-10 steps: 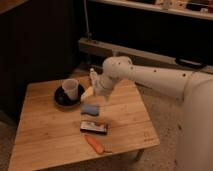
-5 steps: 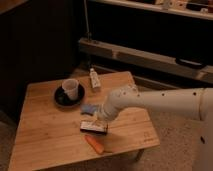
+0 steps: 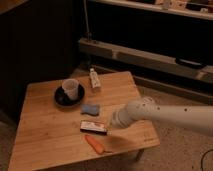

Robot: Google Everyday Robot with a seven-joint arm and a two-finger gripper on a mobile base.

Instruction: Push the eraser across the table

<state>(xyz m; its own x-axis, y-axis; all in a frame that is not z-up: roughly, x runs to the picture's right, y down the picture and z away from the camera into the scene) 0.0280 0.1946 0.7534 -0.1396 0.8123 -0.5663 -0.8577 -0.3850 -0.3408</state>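
The eraser [image 3: 94, 127] is a flat dark block with a white label, lying near the front middle of the light wooden table [image 3: 45, 135]. My white arm reaches in from the right, low over the table top. The gripper [image 3: 110, 128] is at the eraser's right end, shut and holding nothing. Whether it touches the eraser is hidden by the wrist.
An orange carrot [image 3: 94, 144] lies just in front of the eraser, near the table's front edge. A light-blue sponge [image 3: 90, 109] sits behind it. A white cup [image 3: 70, 89] stands on a dark saucer [image 3: 60, 98] at the back left, and a small bottle [image 3: 94, 80] at the back.
The arm swung from the back of the table down to the front right and now sits beside the eraser's right end. The gripper closed. The eraser has not moved.
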